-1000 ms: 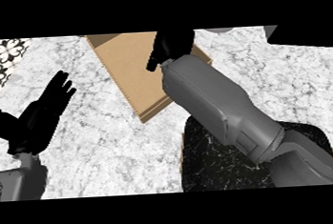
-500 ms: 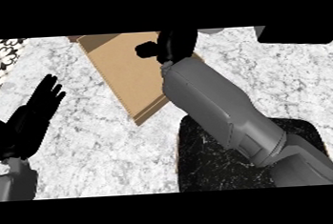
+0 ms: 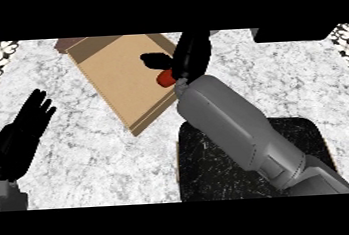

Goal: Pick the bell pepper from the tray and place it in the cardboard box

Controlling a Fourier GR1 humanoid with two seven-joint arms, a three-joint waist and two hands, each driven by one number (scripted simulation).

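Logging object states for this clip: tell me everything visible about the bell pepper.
Only a small red patch of the bell pepper shows, smooth-looking, over the floor of the open cardboard box near its right wall. The right hand sits directly over it, hiding the rest. Whether it rests on the box floor cannot be told.

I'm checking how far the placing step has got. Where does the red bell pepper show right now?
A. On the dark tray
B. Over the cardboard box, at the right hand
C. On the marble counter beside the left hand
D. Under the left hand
B: the red bell pepper shows over the floor of the cardboard box, right at the right hand, while the dark tray shows no pepper on its visible part.
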